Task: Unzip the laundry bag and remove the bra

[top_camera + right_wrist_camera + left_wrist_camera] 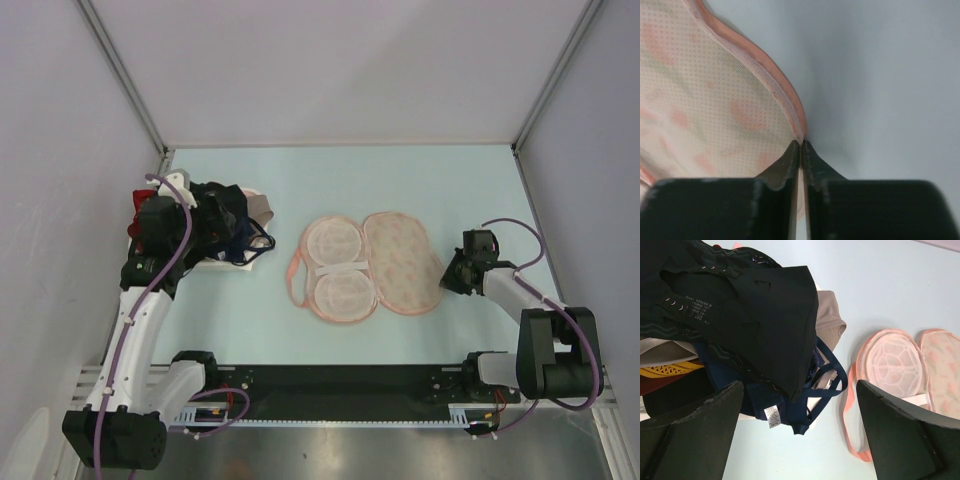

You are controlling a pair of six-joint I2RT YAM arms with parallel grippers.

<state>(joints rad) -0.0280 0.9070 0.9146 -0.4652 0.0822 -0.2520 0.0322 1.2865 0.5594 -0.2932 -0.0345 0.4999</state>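
The laundry bag [400,262] lies unzipped and spread flat at the table's middle. Its right half is beige-pink with red-orange motifs. Its left half [335,268] shows two round white mesh domes with pink edging. My right gripper [450,275] is shut on the bag's pink right rim [790,107]. My left gripper [215,222] is open and empty above a heap of garments [235,225]. A black bra [765,305] with hook rows lies on top of that heap. The bag's left half also shows in the left wrist view [895,365].
The heap holds navy [810,385], beige, yellow and red pieces and rests on a white sheet [225,262] at the left. A loose pink band [295,280] curves off the bag's left side. Grey walls enclose the table on three sides.
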